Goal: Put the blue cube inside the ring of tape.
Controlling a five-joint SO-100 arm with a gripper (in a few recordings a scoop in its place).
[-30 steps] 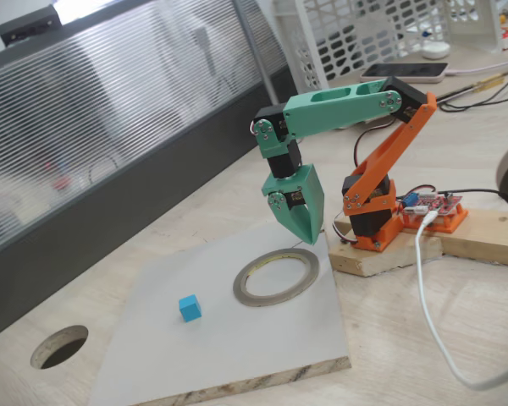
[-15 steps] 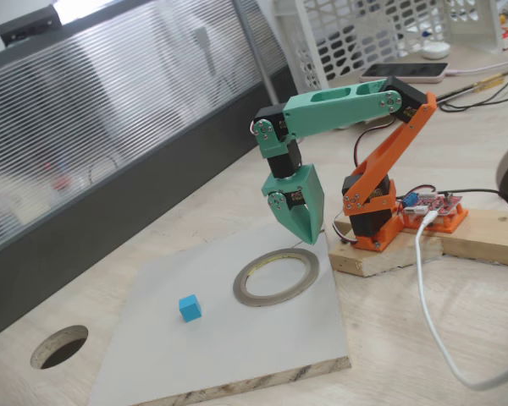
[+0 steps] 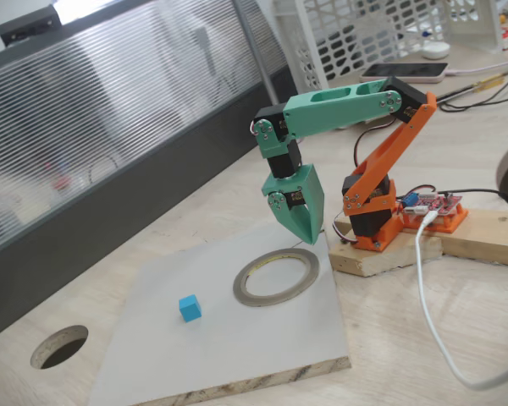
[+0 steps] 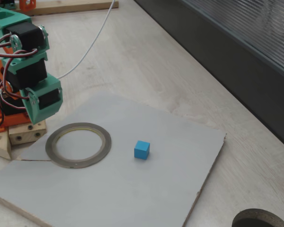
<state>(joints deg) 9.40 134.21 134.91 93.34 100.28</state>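
The blue cube (image 3: 189,308) sits alone on the grey board (image 3: 262,347), lower left of centre in one fixed view and just right of centre (image 4: 142,150) in the other. Bare board lies all around it. The ring of tape (image 3: 276,277) lies flat on the same board, near the cube but apart from it, with the gap between them open. Inside the ring there is bare board.

The gripper (image 3: 303,230) hangs point-down above the board's far edge, just behind the ring and touching nothing. Its green fingers are pressed together to a point, with nothing between them.

One fixed view shows the whole arm, its orange base (image 3: 371,222) screwed to a wooden block (image 3: 423,241) that butts against the board's right corner, and a white cable (image 3: 432,313) trailing across the table (image 3: 152,245). The other view (image 4: 38,101) shows the gripper from its flat side, so the finger gap is hidden there, and it shows the board's right edge (image 4: 206,179) well clear of the cube.

A round dark hole (image 3: 59,347) in the table lies beyond the board's left edge, well apart from the cube. A dark panel (image 3: 110,211) runs along the table's far side.
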